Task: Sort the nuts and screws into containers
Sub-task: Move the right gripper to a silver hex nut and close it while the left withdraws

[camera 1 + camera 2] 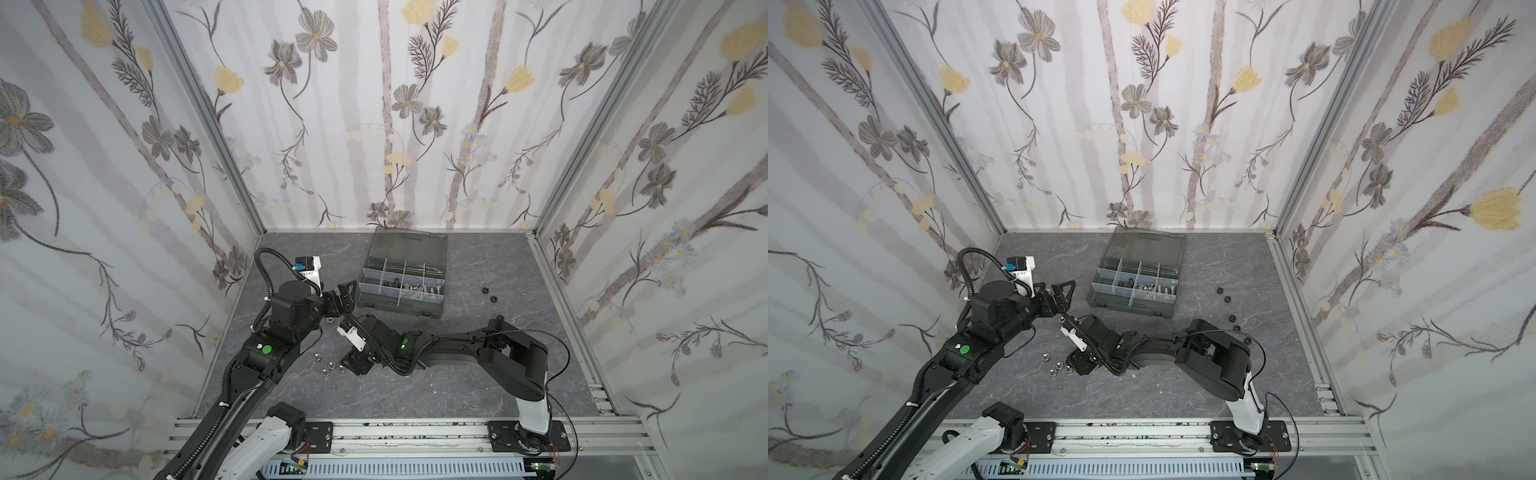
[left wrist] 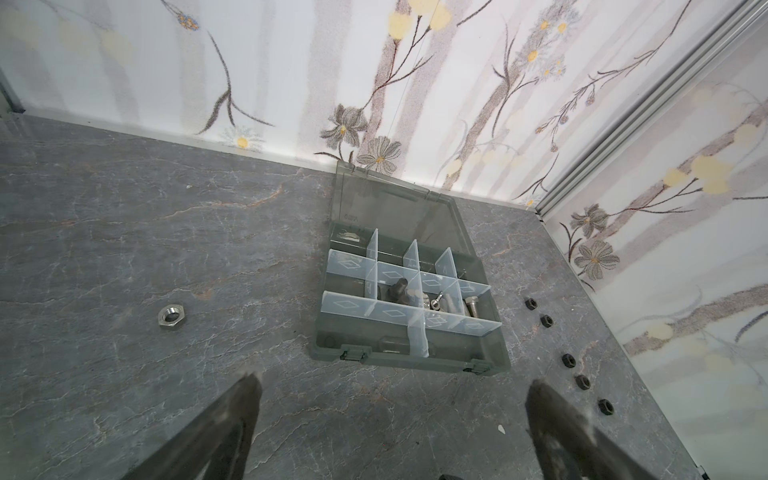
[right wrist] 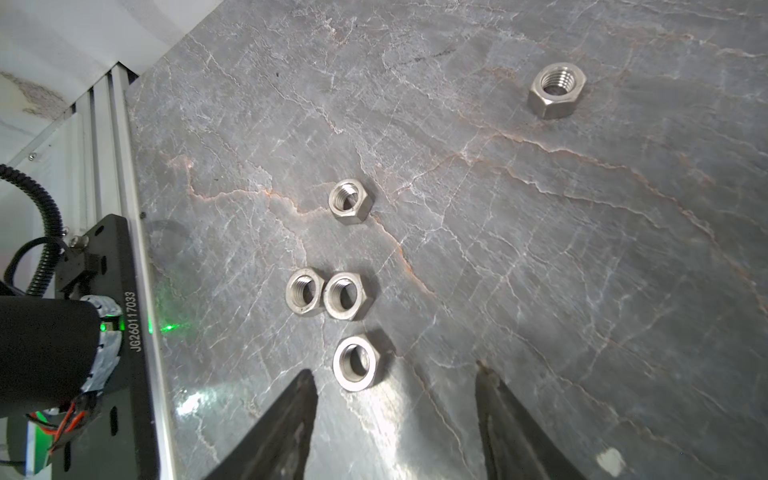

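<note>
The right gripper [image 3: 395,370] hung open and empty over silver nuts [image 3: 361,303] lying robot-side of the case [image 1: 395,305], seemingly lining up a pick. The left gripper [image 2: 392,386], spread wide and empty, faced the case, where screws [image 2: 472,308] already sat.

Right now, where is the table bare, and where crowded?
Bare: the back-left stretch between the organizer case and the left wall; the front strip before the rail. Crowded: silver nuts at the right gripper; black nuts right of the case.
</note>
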### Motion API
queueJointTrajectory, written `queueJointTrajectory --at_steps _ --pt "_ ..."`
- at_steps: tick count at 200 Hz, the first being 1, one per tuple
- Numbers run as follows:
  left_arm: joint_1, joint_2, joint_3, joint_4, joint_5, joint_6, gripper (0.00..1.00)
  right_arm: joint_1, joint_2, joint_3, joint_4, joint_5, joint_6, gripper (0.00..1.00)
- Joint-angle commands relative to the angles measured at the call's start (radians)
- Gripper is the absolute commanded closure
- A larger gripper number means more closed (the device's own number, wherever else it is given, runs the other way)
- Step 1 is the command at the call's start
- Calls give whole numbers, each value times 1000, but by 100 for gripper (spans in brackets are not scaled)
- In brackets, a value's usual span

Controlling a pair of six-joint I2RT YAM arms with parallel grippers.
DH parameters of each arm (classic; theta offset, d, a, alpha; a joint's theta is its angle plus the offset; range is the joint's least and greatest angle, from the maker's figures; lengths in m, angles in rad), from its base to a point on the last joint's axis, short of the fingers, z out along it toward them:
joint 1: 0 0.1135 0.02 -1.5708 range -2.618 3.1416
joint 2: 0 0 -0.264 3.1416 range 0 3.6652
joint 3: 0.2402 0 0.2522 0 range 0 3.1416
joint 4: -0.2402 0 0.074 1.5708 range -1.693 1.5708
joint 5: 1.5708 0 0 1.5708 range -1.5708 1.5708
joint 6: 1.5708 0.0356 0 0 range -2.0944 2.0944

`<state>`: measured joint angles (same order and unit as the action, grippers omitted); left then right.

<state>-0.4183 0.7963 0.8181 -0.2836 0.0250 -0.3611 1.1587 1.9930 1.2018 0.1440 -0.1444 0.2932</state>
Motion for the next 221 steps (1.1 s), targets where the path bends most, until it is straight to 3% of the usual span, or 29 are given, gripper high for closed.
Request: queueJointTrajectory --at_steps 1,83,162,198,221 --pt "0 -25 -32 44 -37 26 0 2 20 30 -26 56 -25 38" --pt "1 -123 -77 55 -133 38 0 43 68 82 -86 127 -54 42" --pt "1 -149 -86 58 -140 36 0 95 101 137 -153 182 -86 47" --pt "1 -152 -86 57 -145 36 0 113 129 170 -197 218 -94 52" --pt "1 -152 -88 57 -148 37 0 116 139 179 -208 234 -94 61"
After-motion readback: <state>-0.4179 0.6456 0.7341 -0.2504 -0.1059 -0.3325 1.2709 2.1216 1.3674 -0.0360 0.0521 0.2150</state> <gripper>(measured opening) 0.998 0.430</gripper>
